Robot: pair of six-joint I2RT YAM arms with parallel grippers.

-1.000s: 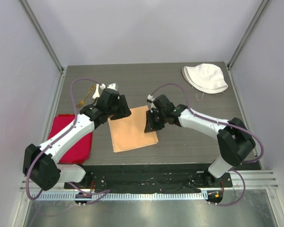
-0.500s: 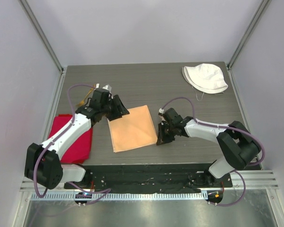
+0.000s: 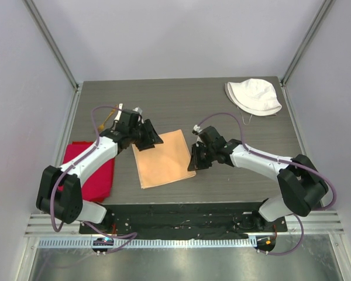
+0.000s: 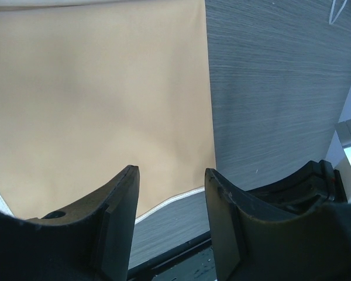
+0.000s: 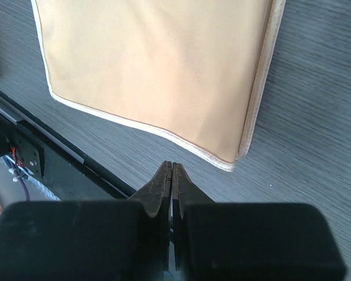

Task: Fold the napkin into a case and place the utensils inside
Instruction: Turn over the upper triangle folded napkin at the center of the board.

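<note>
Lying flat: napkin (image 3: pixel 164 159) folded on the desk (image 3: pixel 222 117).
Left claw (image 3: pixel 151 139): fingers apart, empty, at the napkin's far-left corner.
Right claw (image 3: pixel 193 163): fingers pressed together, gripping nothing, just off the napkin's near-right corner.
Red cloth (image 3: pixel 99 178): left of the napkin.

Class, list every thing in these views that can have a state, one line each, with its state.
Napkin: flat on the table, folded, unheld.
Left fingers: open, empty, over the napkin's edge.
Right fingers: shut, empty, beside the napkin's corner.
Hat: lying at the far right, untouched.
Red cloth: lying at the left, partly under the left arm.
Fork: on the table, outside the napkin.
</note>
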